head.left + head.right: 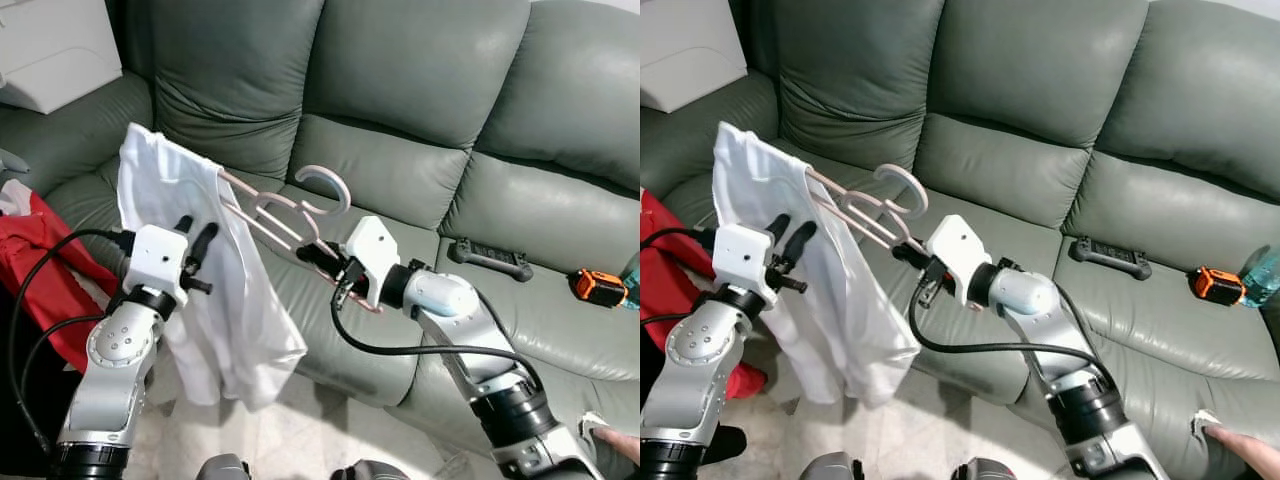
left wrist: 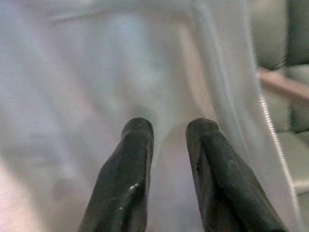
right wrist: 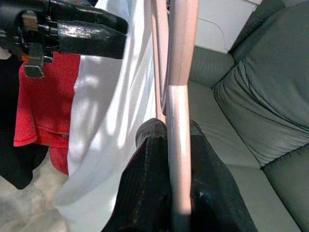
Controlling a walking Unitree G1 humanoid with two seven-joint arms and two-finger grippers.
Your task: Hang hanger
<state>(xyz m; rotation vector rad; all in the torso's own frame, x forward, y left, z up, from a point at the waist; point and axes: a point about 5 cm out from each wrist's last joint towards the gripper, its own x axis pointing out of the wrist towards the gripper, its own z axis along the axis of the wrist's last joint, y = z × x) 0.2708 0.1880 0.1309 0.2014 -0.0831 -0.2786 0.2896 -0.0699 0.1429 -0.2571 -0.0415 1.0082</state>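
A pink hanger [image 1: 285, 212] is held up in front of the sofa, hook [image 1: 330, 185] pointing up. My right gripper [image 1: 318, 256] is shut on its lower bar, and the wrist view shows the black fingers [image 3: 149, 159] clamped on either side of the pink bar [image 3: 178, 145]. A white shirt [image 1: 215, 300] hangs over the hanger's left end and droops toward the floor. My left gripper [image 1: 195, 233] points level against the shirt's front. Its fingers [image 2: 137, 140] stand a little apart, with only white cloth [image 2: 96, 72] behind them and nothing pinched.
A grey-green leather sofa [image 1: 420, 100] stretches across the back. Red cloth [image 1: 40, 250] lies at the left. On the right seat lie a black controller [image 1: 490, 258] and an orange tool [image 1: 597, 287], with a bottle [image 1: 1262, 275] beside them. A person's hand [image 1: 1245, 448] reaches in at the lower right.
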